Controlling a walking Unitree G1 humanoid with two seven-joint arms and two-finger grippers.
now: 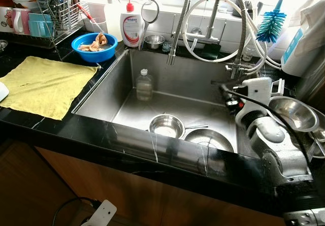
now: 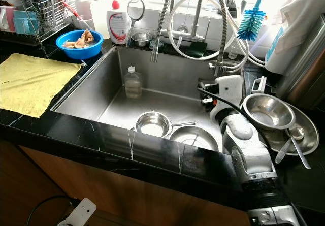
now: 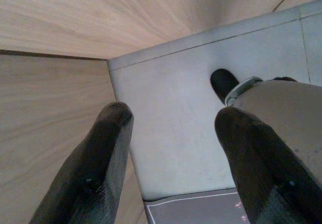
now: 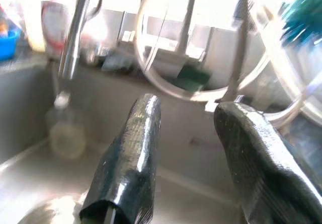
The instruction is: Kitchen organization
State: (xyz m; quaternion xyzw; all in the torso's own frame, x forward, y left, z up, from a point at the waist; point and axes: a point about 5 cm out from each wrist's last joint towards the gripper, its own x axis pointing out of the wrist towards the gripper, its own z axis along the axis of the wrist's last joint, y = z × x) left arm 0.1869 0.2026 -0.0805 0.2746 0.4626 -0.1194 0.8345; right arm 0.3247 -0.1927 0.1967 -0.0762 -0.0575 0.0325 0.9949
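The black marble desk (image 1: 127,137) carries a yellow cloth (image 1: 43,84) and blue plastic bowl (image 1: 94,47) far to the left of the right hand (image 1: 223,86), and stacked steel bowls (image 2: 277,117) just right of it.

My right arm (image 1: 269,134) reaches forward and my right gripper (image 4: 188,153) hangs with its two black fingers (image 4: 133,153) spread apart – nothing between them. My left gripper (image 3: 176,158) hangs low and idle, fingers (image 3: 98,163) parted too – empty
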